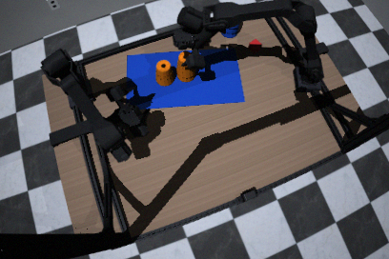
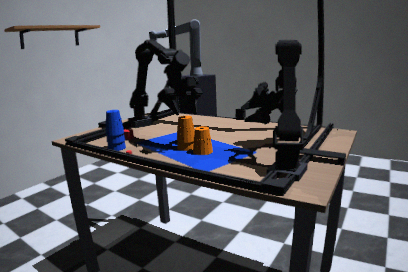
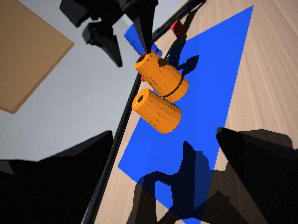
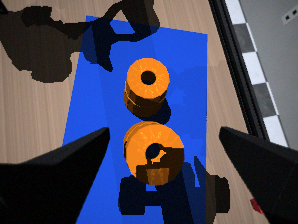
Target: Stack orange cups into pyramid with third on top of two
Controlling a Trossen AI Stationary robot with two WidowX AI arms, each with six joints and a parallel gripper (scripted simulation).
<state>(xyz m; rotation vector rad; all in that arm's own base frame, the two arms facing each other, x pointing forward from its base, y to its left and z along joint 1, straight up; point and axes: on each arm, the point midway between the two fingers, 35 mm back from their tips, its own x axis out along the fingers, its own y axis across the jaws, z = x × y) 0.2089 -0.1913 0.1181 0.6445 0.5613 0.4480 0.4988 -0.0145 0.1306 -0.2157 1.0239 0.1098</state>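
Note:
Two orange shapes stand upside down, side by side, on the blue mat [image 1: 214, 89] [image 2: 215, 158] [image 3: 220, 75] [image 4: 190, 65]. One is a single orange cup [image 1: 164, 73] [image 2: 202, 141] [image 3: 157, 112] [image 4: 147, 78]. The other is a taller orange stack [image 1: 184, 69] [image 2: 185, 133] [image 3: 161, 75] [image 4: 145, 140] with a seam, which looks like two cups nested. My right gripper [image 1: 197, 63] [image 2: 181, 103] [image 4: 164, 132] is open and hangs just above the taller stack, touching nothing. My left gripper [image 1: 131, 110] [image 2: 247, 108] [image 3: 163, 133] is open and empty, off the mat's edge and pointing at the cups.
A blue cup [image 1: 232, 30] [image 2: 115, 130] and a red block [image 1: 255, 42] [image 2: 128, 134] stand beyond the mat, near the black frame rail [image 1: 334, 125] [image 2: 165, 163]. A tiny red piece [image 4: 256, 205] lies near that rail.

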